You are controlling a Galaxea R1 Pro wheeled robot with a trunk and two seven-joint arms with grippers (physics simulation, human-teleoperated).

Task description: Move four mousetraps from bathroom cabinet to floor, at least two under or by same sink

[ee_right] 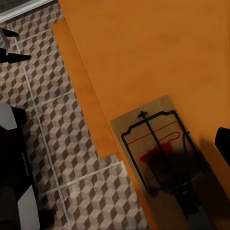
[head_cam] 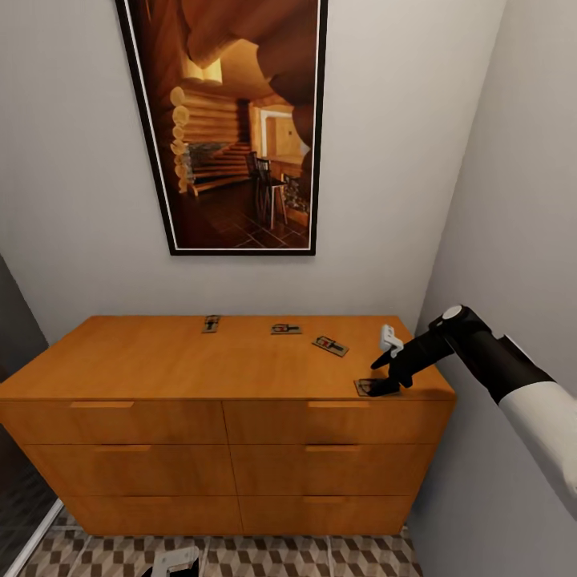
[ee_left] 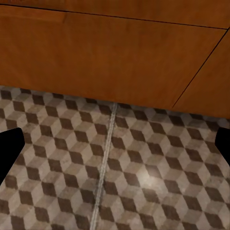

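On the flat top of the orange-brown cabinet point(head_cam: 160, 361) lie four mousetraps: one at the back point(head_cam: 211, 324), one beside it point(head_cam: 286, 328), one nearer the right point(head_cam: 330, 345), and one at the front right edge point(head_cam: 367, 388). My right gripper point(head_cam: 387, 375) is open just over that front trap point(ee_right: 158, 153), whose black spring bar and red patch lie between the fingers point(ee_right: 223, 143). Whether a finger touches it I cannot tell. My left gripper point(ee_left: 115, 148) is open and empty, low over the cube-patterned bathroom floor point(ee_left: 143, 177) in front of the cabinet. The bathroom sink is out of view.
A grey wall point(head_cam: 513, 200) stands close against the cabinet's right end. A large framed picture point(head_cam: 232, 120) hangs on the back wall above it. Drawer fronts point(ee_left: 96, 52) rise right behind the left gripper. The robot's dark base point(ee_right: 14, 182) stands on the tiles below the cabinet's edge.
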